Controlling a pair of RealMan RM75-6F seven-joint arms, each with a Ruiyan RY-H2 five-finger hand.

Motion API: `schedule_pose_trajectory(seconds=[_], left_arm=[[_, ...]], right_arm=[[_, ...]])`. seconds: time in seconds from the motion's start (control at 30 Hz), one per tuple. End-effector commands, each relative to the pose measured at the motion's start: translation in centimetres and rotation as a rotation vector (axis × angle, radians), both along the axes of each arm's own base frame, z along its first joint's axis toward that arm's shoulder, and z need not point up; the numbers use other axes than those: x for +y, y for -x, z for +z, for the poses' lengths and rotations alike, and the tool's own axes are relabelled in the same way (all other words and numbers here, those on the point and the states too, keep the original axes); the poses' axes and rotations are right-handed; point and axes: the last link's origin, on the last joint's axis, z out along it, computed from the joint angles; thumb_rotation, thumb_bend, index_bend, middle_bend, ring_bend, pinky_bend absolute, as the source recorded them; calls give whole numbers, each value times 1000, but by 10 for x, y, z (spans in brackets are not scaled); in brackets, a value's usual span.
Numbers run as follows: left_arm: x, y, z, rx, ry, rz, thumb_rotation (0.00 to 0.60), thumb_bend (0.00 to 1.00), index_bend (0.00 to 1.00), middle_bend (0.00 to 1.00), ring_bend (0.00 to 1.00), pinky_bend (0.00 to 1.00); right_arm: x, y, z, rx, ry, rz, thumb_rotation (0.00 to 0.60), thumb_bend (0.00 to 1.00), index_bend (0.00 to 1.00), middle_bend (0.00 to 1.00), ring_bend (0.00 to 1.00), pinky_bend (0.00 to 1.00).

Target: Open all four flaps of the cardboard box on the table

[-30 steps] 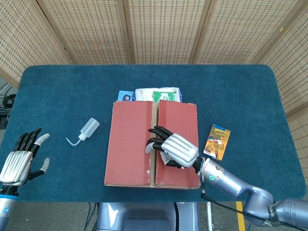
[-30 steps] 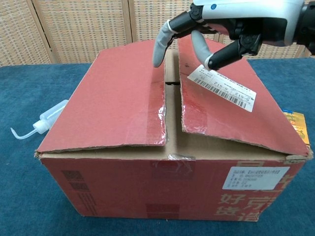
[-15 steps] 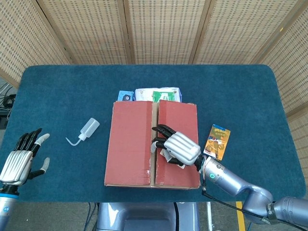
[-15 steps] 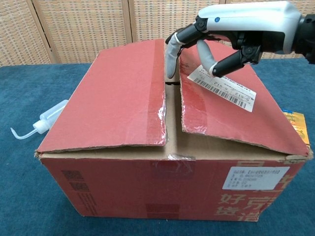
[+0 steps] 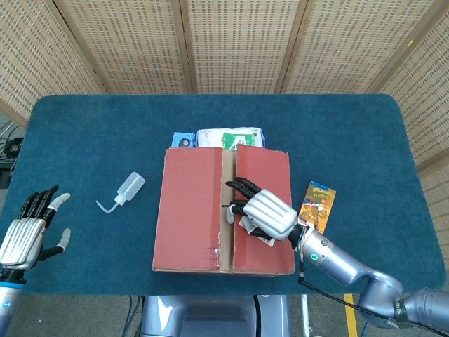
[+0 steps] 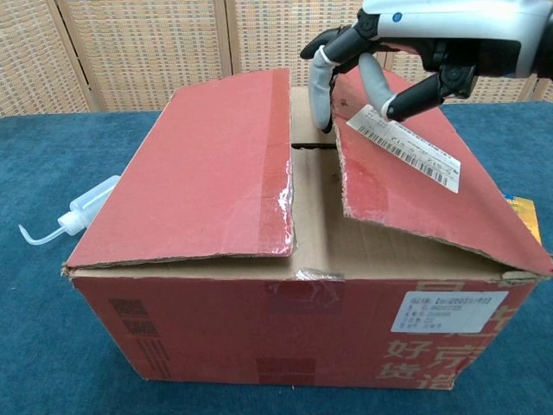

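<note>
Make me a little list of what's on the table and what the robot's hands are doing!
box: red cardboard box, mid-table
right flap: lifted a bit, gap beside left flap
right hand: fingers hooked over right flap's inner edge
left hand: open, away from box
squeeze bottle: lying left of box
small packet: right of box

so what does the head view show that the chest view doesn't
Only the head view shows the left hand open at the table's near left corner, and the blue and white-green items behind the box. Only the chest view shows the box's front wall with its white label. Both show the box, the squeeze bottle, the orange packet and the right hand gripping the right flap's inner edge.
</note>
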Motion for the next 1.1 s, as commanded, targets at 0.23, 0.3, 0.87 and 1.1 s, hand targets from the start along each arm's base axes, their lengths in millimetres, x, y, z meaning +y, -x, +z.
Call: schedule_pose_trajectory(seconds=[0.23, 0.3, 0.87, 1.1], left_arm=[[1, -2, 2, -4, -5, -12, 520, 486, 122, 0, 0, 0], [1, -2, 1, -4, -3, -12, 520, 486, 122, 0, 0, 0], [1, -1, 3, -3, -19, -11, 521, 485, 122, 0, 0, 0], [1, -1, 2, -1, -19, -12, 521, 486, 122, 0, 0, 0]], right_arm=[[-1, 1, 34, -17, 99, 0, 600, 1000, 466, 473, 0, 0], [-2, 3, 42, -15, 122, -6, 600, 1000, 466, 473, 0, 0], [-3, 31, 99, 118, 296, -55, 600, 1000, 466, 472, 0, 0], [-2, 43, 116, 190, 338, -78, 600, 1000, 466, 472, 0, 0]])
